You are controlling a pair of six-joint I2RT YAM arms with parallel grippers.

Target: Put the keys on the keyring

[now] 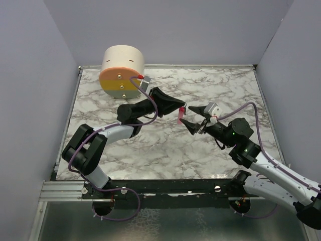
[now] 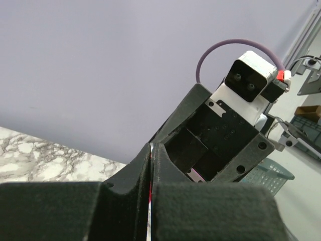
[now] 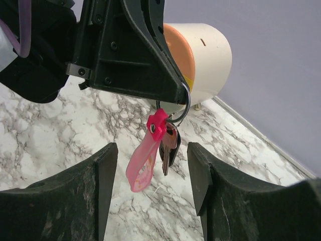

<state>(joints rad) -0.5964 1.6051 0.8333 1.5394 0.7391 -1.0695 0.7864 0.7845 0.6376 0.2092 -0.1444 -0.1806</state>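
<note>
We judge the job nearly done. The left jaws are pinched shut on the top of the bunch, holding it in the air above the table [image 1: 225,90]. The right jaws stand wide either side of it, gripping nothing. A pink tag [image 3: 143,160] and the keys [image 3: 169,143] hang from the keyring [image 3: 187,106]. Perhaps only setting it down remains. Lavender walls [image 1: 190,30] enclose the marble table, with a cream-and-orange cylinder [image 1: 123,70] at its far left.
</note>
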